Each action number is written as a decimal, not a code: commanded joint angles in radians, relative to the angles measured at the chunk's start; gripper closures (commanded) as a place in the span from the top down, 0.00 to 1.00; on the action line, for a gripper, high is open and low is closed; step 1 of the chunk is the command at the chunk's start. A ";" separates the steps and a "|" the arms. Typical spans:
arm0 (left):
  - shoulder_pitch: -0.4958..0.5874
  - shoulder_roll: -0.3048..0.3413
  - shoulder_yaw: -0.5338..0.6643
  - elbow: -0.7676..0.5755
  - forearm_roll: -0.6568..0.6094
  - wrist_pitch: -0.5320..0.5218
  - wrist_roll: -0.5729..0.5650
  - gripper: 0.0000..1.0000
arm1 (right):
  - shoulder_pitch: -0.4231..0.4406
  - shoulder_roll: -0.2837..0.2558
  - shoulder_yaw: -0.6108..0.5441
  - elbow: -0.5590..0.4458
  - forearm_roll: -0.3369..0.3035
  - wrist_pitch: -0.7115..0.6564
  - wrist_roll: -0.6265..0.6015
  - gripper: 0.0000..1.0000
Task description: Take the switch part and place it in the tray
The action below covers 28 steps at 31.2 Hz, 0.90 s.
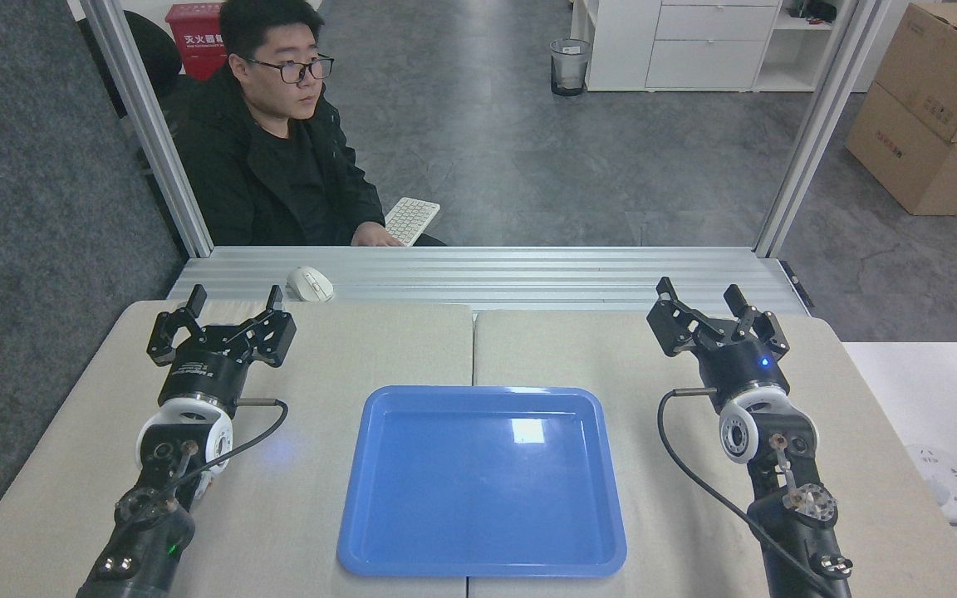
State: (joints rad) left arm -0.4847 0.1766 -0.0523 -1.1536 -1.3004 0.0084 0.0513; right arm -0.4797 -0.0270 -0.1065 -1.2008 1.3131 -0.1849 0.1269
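The glossy blue tray (370, 465) lies in the middle of the beige table, nothing inside it. The switch part is out of view. My left gripper (236, 296) hovers over the table's far left, open, nothing between its fingers. My right gripper (699, 292) is over the far right of the table, also open and holding nothing. Both stand well apart from the tray.
A white computer mouse (310, 284) rests on the metal rail behind the table. A person in black sits beyond it with a hand on a white keyboard (411, 219). A white power strip (948, 484) lies off the table's right side.
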 commanded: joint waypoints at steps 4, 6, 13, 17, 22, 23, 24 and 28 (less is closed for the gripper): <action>-0.002 -0.003 0.002 0.000 0.000 -0.001 -0.001 1.00 | 0.000 -0.001 -0.001 -0.003 0.005 0.001 0.000 1.00; 0.000 -0.003 0.002 0.000 0.000 -0.001 -0.001 1.00 | 0.000 -0.002 -0.001 -0.003 0.003 0.001 0.000 1.00; 0.000 -0.003 0.003 0.000 -0.002 -0.001 -0.001 1.00 | 0.000 -0.004 -0.002 -0.002 0.001 0.002 0.000 1.00; 0.000 -0.003 0.002 0.000 -0.002 -0.001 -0.001 1.00 | 0.000 -0.004 -0.002 -0.002 0.001 0.002 0.000 1.00; 0.000 0.000 0.002 0.000 -0.002 -0.001 -0.001 1.00 | -0.004 -0.007 0.005 -0.003 0.003 0.005 0.000 1.00; 0.000 0.001 0.002 0.000 -0.002 -0.001 -0.001 1.00 | -0.004 -0.007 0.007 -0.003 0.003 0.007 0.000 1.00; 0.000 0.001 0.003 0.000 -0.002 0.001 -0.001 1.00 | -0.004 -0.008 0.010 -0.003 0.003 0.007 0.002 1.00; 0.000 0.003 0.003 0.000 -0.002 -0.001 -0.001 1.00 | -0.004 -0.008 0.010 -0.002 0.003 0.005 0.002 1.00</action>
State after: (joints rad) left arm -0.4848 0.1754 -0.0505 -1.1536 -1.3022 0.0084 0.0515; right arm -0.4815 -0.0307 -0.1046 -1.2033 1.3155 -0.1794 0.1278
